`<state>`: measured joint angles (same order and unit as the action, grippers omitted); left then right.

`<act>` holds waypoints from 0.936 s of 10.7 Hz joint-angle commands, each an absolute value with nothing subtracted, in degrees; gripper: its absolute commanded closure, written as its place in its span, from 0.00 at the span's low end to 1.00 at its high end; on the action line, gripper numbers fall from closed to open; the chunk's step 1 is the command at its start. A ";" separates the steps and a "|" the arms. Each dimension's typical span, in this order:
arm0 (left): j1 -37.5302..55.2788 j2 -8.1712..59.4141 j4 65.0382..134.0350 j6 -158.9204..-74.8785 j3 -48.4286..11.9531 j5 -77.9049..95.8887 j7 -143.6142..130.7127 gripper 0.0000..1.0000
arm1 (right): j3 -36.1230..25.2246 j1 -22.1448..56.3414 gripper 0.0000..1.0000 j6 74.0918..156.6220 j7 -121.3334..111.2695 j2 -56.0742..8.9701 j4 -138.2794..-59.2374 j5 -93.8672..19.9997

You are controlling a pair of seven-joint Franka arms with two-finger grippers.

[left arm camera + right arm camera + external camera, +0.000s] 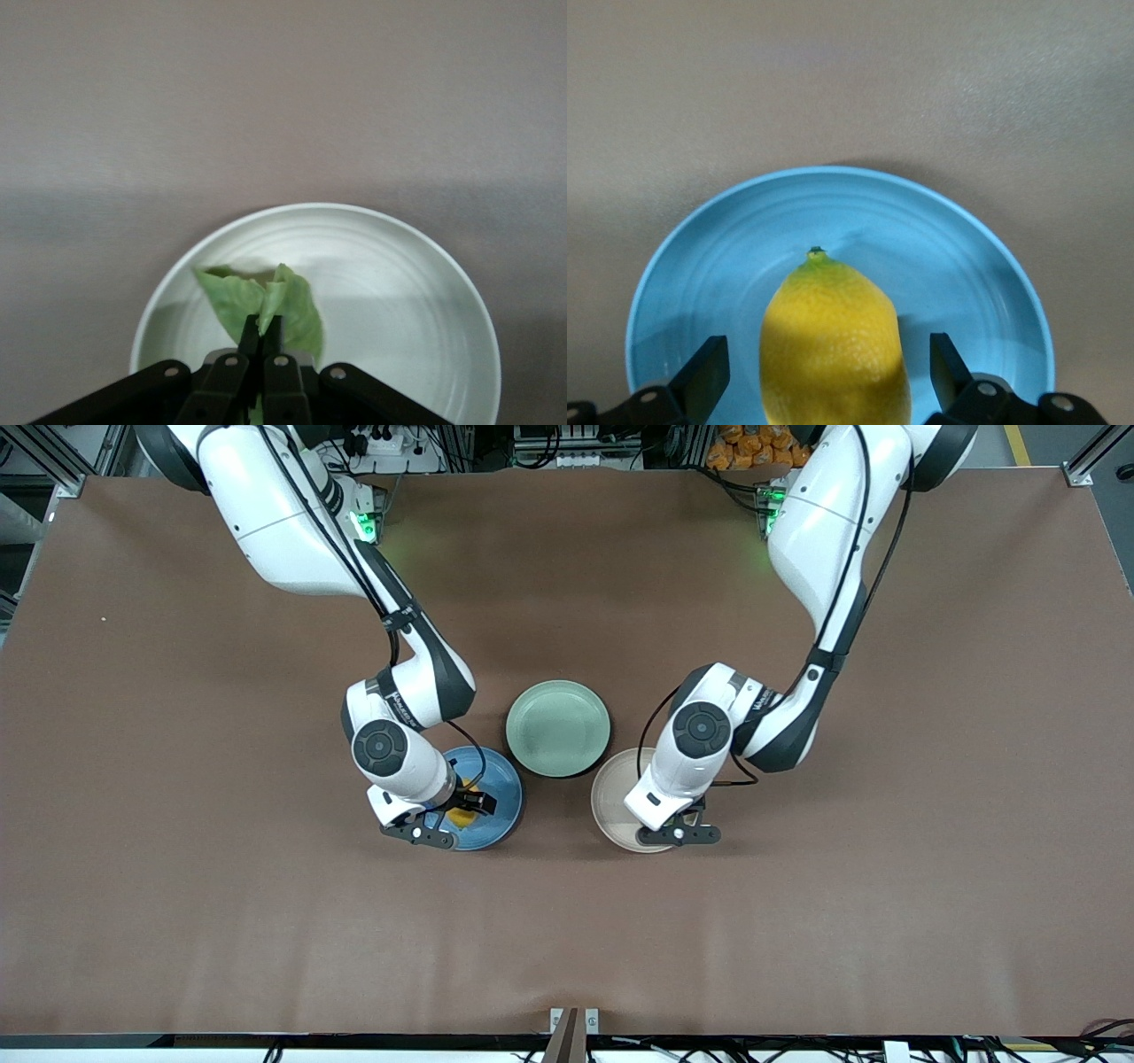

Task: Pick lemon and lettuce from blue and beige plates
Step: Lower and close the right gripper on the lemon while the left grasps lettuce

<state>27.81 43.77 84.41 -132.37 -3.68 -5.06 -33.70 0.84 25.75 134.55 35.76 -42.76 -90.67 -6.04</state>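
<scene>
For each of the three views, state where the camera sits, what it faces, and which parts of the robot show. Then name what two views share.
Front view: high across the table, facing both arms, the blue plate, beige plate and a green plate.
Left wrist view: over the beige plate; left gripper shut on lettuce.
Right wrist view: over the blue plate; right gripper open around the lemon.
Shared: front and right wrist views both show the blue plate.

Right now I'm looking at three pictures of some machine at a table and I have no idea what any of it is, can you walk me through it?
These are two robot arms at a brown table. The big picture looks down from a high camera facing them; the two small ones come from cameras on each arm's wrist. Three plates lie there: a blue plate, a beige plate and a green plate between them, farther from the camera. The right gripper is open around a lemon on the blue plate. The left gripper has pinched a lettuce leaf on the beige plate.
</scene>
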 commanded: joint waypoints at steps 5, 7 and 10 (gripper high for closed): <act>25.23 37.54 85.17 -124.65 -4.04 -6.15 -31.99 1.00 | 0.35 26.37 0.47 134.56 37.27 -42.98 -90.62 -3.25; 24.88 34.73 85.25 -121.48 -3.87 -5.71 -29.98 1.00 | 0.35 26.37 0.59 134.47 38.05 -42.80 -90.53 -3.25; 22.24 32.88 85.17 -119.88 -4.31 -5.80 -29.62 1.00 | 0.35 25.75 0.63 124.15 38.23 -42.01 -86.25 -3.25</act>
